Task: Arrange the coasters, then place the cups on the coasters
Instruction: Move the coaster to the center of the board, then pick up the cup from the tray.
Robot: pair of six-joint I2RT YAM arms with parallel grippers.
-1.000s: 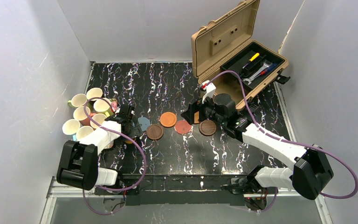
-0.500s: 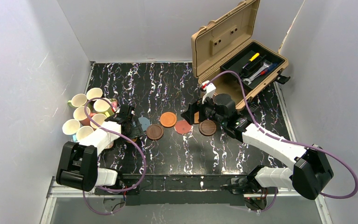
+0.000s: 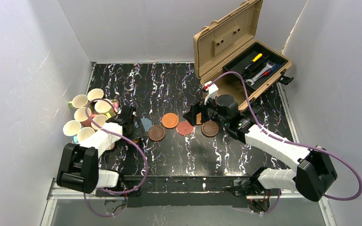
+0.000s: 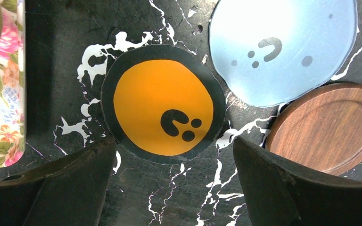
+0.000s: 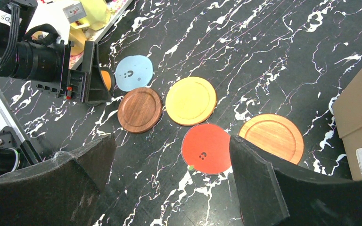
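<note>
Orange coaster [image 4: 164, 107] with dark mark lies flat between the spread fingers of the left gripper [image 4: 172, 150], not clamped. Right gripper [image 5: 170, 141]: fingers wide apart, empty, above the red coaster [image 5: 206, 148].

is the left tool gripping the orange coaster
No, the orange coaster lies flat on the table while the left tool hangs open over it.

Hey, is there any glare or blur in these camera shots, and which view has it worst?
Left wrist view is worst: glare washes out the top of the pale blue coaster, the orange coaster is sharp, and the left gripper's fingers are dark and soft. Right wrist view: the red coaster is crisp, the right gripper's fingers slightly blurred. Top external view: even light, no strong glare on the table.
</note>
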